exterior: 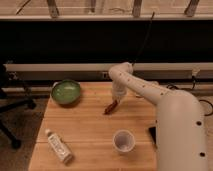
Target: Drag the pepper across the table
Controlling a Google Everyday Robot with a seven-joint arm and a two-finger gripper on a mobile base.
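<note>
The pepper lies near the middle of the table, a slim red-orange sliver set on a slant, its upper end toward the right and its point toward the lower left; right above that upper end sits the gripper, pointing down and meeting the pepper, or so close that no gap shows; whether it is clamped on the pepper or just resting against it, I cannot tell. The white arm reaches in from the right, bends at a rounded joint over the table's far edge and drops straight to the gripper.

Out to the left, near the far left corner, there is a green bowl, well apart from the pepper; nearer the front, just right of centre, a pale cup stands upright with its mouth open to the camera; on the front left a white bottle lies on its side, angled across the planks. A small dark object sits by the right edge, partly hidden by the arm; a dark office chair stands off the table's left side.
</note>
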